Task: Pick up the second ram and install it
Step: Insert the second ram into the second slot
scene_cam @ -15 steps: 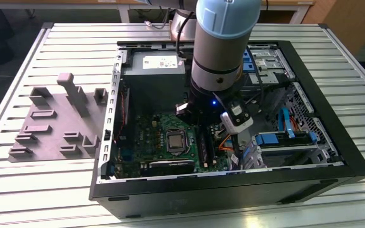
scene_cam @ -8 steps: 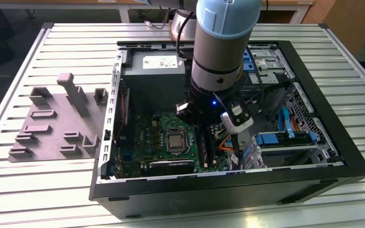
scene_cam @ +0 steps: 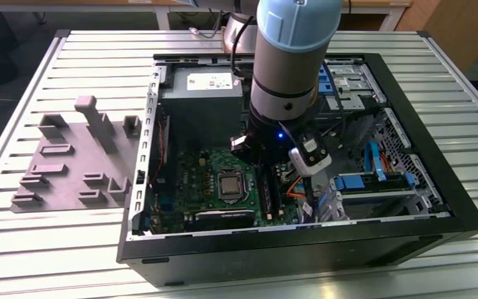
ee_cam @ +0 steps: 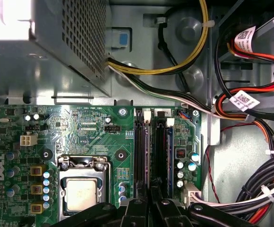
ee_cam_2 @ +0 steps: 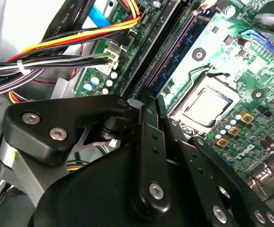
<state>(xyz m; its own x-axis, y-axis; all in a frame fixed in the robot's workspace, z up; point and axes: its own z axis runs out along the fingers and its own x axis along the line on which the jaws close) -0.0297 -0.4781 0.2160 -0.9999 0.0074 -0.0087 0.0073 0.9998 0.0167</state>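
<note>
Wrist deep in the open computer case [scene_cam: 438,205], I am hanging my arm [scene_cam: 293,56] straight down over the motherboard [scene_cam: 197,174]. In the exterior view the memory slots are lying at three o'clock from the processor socket [scene_cam: 231,185], and that is where I am reaching. In both wrist views my gripper [ee_cam_2: 144,101] [ee_cam: 151,204] is showing its fingers drawn narrow, almost together, right over the near end of the slots. The second ram [ee_cam_2: 172,52] [ee_cam: 146,146] is standing on edge in the slot nearest the socket, a thin strip running away from my fingertips along the slot. Whether I am actually pressing on it I cannot tell, since my own black linkage is hiding the contact. Another stick [ee_cam: 168,142] is sitting in the slot just beside it, on the side away from the socket. A bundle of cables [ee_cam: 250,189] is lying near the slots on that same far side, and yellow wires [ee_cam: 175,66] are looping out from the grey power supply [scene_cam: 201,93], which is sitting at twelve o'clock from the motherboard in the exterior view. Out on the slatted table [scene_cam: 73,249], at nine o'clock from the case, a grey fixture [scene_cam: 65,165] is resting well apart from me.
</note>
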